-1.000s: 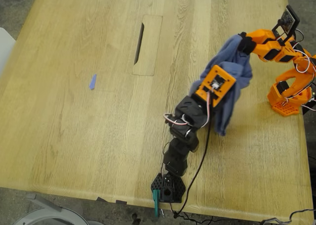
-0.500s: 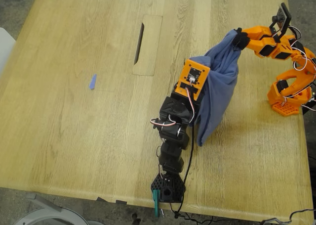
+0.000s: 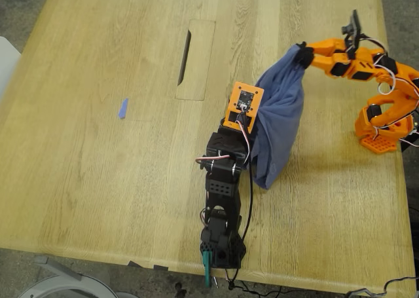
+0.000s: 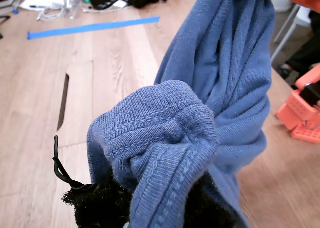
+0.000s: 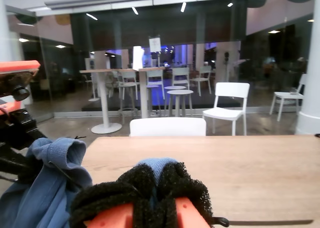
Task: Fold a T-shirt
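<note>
The slate-blue T-shirt (image 3: 278,124) hangs bunched in the air between both grippers, its lower end near the table; no print shows. My first gripper (image 3: 253,108), on the black arm in the middle of the exterior view, is shut on a hem fold of the shirt (image 4: 200,112), with its black pads (image 4: 95,203) under the cloth. My second gripper (image 3: 302,54), on the orange arm at the exterior view's right, is shut on another edge of the shirt. In the second wrist view a bit of the cloth (image 5: 152,169) is pinched between the foam pads (image 5: 185,188).
A cable slot (image 3: 185,57) is cut into the wooden table (image 3: 98,167). A tiny blue scrap (image 3: 122,108) lies at the exterior view's left. The orange arm's base (image 3: 383,124) stands by the right edge. Blue tape (image 4: 95,26) lies across the far table.
Both grippers have moved toward the exterior view's left, carrying the shirt. The first gripper has drawn away from the second, so the shirt now hangs more spread between them.
</note>
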Controlling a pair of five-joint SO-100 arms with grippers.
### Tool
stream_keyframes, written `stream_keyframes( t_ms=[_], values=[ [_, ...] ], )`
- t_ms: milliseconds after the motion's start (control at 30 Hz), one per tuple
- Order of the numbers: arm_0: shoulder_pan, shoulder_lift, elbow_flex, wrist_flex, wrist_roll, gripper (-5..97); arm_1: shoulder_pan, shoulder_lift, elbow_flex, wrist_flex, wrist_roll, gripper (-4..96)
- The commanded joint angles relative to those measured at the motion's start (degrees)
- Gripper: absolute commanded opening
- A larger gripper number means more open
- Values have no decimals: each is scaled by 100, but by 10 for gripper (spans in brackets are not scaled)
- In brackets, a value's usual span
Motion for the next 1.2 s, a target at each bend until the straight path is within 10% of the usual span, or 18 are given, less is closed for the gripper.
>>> stream_keyframes(
  t_ms=[0,1167],
  values=[
    [-167,598,949,-1020,-35,-3,193,88,290,-492,35,17],
    [-3120,3270,7734,-6645,-229,-3,1793,-4948,1151,-5669,360,36]
  ],
)
